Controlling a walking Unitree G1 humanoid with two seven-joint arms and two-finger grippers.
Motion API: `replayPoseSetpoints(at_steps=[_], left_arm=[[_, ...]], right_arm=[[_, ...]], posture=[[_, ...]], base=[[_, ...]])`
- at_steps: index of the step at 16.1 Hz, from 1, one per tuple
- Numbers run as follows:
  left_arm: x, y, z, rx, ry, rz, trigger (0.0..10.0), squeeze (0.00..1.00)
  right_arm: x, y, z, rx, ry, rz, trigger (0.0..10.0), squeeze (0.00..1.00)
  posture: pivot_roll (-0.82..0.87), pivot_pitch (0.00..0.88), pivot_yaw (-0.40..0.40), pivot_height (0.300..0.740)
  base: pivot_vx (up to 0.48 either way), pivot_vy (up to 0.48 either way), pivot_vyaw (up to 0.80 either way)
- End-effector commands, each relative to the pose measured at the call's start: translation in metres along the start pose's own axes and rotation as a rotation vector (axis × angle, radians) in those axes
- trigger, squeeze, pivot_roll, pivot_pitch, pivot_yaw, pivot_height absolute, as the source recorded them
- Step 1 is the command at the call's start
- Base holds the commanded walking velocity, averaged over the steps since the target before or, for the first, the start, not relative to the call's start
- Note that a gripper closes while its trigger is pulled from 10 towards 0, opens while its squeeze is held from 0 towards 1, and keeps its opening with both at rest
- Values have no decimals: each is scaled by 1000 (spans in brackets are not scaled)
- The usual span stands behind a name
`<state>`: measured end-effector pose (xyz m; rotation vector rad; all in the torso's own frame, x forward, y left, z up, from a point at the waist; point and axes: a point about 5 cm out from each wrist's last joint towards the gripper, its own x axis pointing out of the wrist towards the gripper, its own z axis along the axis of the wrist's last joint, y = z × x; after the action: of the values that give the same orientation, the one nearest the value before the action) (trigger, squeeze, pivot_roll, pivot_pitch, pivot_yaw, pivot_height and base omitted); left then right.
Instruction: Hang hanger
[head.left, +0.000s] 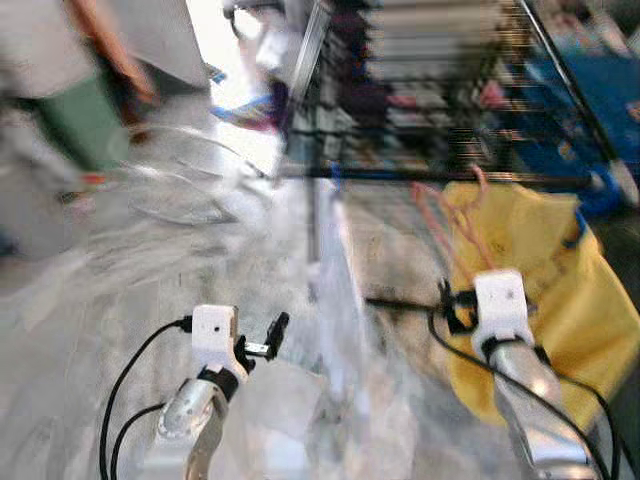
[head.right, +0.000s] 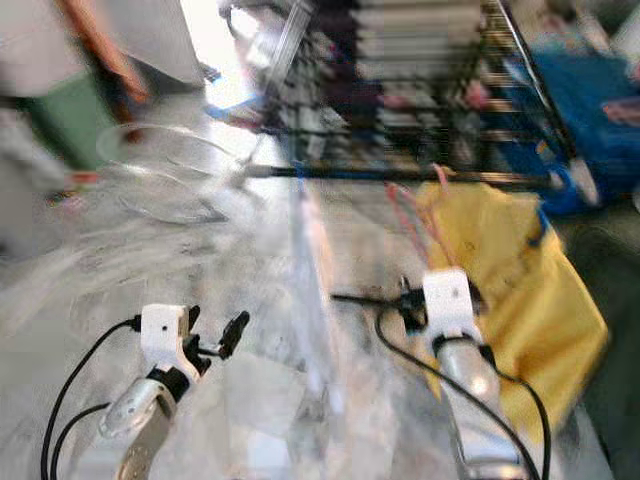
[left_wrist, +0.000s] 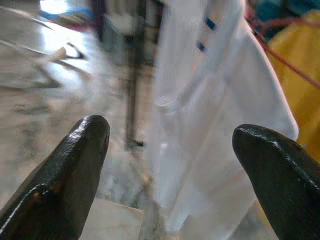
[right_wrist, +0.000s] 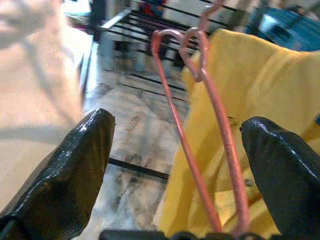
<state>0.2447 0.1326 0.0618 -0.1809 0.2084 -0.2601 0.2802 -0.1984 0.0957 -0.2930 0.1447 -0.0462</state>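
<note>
A pink wire hanger (right_wrist: 220, 130) carries a yellow garment (head.left: 560, 280) below the black bar (head.left: 430, 175) of a drying rack (head.left: 450, 100). My right gripper (head.left: 440, 300) is at the garment's left side, open, and the hanger's two wires run up between its wide-spread fingers (right_wrist: 75, 165). The hook (right_wrist: 172, 37) points toward the rack. My left gripper (head.left: 262, 345) is open and holds nothing, low on the left, facing a hanging white garment (left_wrist: 220, 100). The head views are blurred.
The white garment (head.left: 335, 290) hangs between my two arms. A green object stands at the far left on the marble floor (head.left: 150, 260). A blue container (head.left: 600, 90) sits behind the rack on the right. Clothes hang inside the rack.
</note>
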Motion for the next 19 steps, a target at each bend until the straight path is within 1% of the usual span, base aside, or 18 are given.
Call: replayPoseSetpoints(at_steps=[1,5,10,11,13,14,15,19], left_arm=[[-3,5,-5,7,25,23,10000,0],[-2,4,-5,10,28,14,10000,0],[-2,4,-6,16,32,16,10000,0],[-1,4,-6,17,31,16,10000,0],[0,4,-7,17,32,16,10000,0],[0,4,-6,15,30,15,10000,0],[1,4,-6,15,21,13,10000,0],[2,13,-3,-6,-11,99,10000,0]], right_arm=[[0,3,7,13,-25,6,10000,1000],[-1,6,8,45,-27,22,10000,1000],[-2,11,9,39,-33,56,10000,992],[-1,12,9,44,-33,62,10000,820],[-1,15,10,49,-37,79,10000,204],[-1,16,10,53,-36,84,10000,86],[0,17,10,54,-35,93,10000,0],[6,28,12,64,-32,179,10000,0]], posture=[[-145,0,102,740],[-146,0,104,740],[-144,0,108,740],[-143,0,109,740],[-143,0,110,740],[-141,0,108,740],[-140,0,104,740],[-101,0,47,740]], base=[[-330,0,0],[-331,0,0],[-329,0,0],[-315,0,0],[-311,0,0],[-315,0,0],[0,0,0],[0,0,0]])
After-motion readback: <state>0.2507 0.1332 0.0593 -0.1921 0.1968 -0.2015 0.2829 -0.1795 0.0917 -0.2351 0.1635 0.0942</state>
